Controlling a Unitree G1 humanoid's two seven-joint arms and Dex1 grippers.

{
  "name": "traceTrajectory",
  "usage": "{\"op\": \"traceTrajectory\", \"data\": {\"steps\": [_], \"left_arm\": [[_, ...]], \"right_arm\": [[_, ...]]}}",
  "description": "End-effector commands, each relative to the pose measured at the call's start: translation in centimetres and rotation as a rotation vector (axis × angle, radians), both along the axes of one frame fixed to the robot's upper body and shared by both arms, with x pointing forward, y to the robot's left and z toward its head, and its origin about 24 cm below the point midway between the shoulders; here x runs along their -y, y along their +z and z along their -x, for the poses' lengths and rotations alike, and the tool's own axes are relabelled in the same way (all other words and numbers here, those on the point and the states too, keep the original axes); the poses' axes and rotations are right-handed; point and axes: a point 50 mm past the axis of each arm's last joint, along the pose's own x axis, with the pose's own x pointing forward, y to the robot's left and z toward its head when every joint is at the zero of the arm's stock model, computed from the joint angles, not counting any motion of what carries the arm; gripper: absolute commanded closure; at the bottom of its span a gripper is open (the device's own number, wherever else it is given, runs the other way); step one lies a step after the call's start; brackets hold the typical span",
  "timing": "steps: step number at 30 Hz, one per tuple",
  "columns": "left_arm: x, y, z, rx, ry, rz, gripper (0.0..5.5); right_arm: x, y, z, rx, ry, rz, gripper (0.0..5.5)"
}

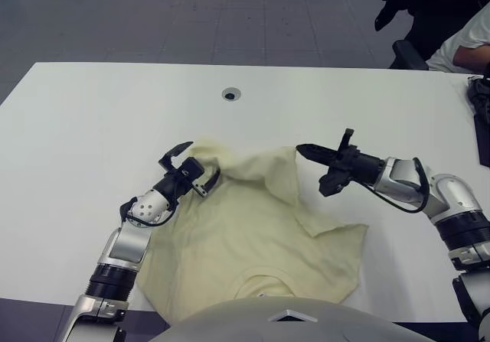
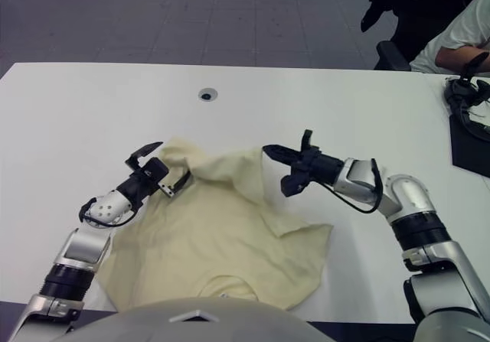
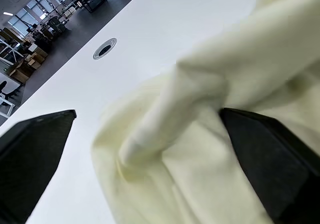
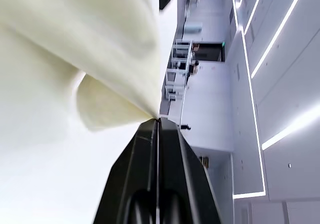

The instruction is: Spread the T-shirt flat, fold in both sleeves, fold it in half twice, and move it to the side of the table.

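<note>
The T-shirt [image 1: 253, 235] is soft matt cloth, the worktop [image 1: 92, 128] smooth; left claw [image 1: 195, 166] and right claw [image 1: 303, 150] look matt plastic.

A round cable grommet [image 1: 230, 93] sits flush in the white table [image 1: 92, 128], near its far edge. At the table's right edge, a tangle of black cables [image 2: 467, 93] lies next to a flat black mat [image 2: 468, 147]. Beyond the table: grey tiled floor [image 1: 191, 13] and a black chair [image 1: 409, 53]. Linear ceiling lights [image 4: 292, 129] run overhead.
</note>
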Motion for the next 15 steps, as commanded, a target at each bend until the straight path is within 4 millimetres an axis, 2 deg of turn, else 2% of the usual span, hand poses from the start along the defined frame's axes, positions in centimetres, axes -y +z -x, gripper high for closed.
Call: {"op": "traceTrajectory", "data": {"steps": [1, 3, 8, 10, 12, 15], "left_arm": [[-0.6, -0.8, 0.4, -0.042, 0.019, -0.031, 0.1], [-0.6, -0.8, 0.4, -0.042, 0.017, -0.032, 0.1], [0.0, -0.5, 0.3, -0.031, -0.004, -0.029, 0.1], [0.1, -0.4, 0.4, -0.031, -0.017, -0.032, 0.1], [0.1, -0.3, 0.5, -0.036, -0.034, -0.042, 0.1], [0.0, -0.2, 0.7, -0.05, -0.078, -0.077, 0.1]], "right_arm": [[1.2, 0.1, -0.5, 0.02, -0.049, 0.041, 5.48], [1.5, -0.3, -0.5, 0.02, -0.06, 0.068, 5.48], [0.5, -0.9, 0.8, 0.019, 0.041, 0.058, 5.48], [0.8, -1.2, 1.3, 0.012, 0.05, 0.077, 5.48], [1.8, -3.1, 1.8, -0.136, 0.0, 0.121, 5.48], [2.9, -6.1, 3.7, -0.469, -0.105, 0.149, 5.48]]}}
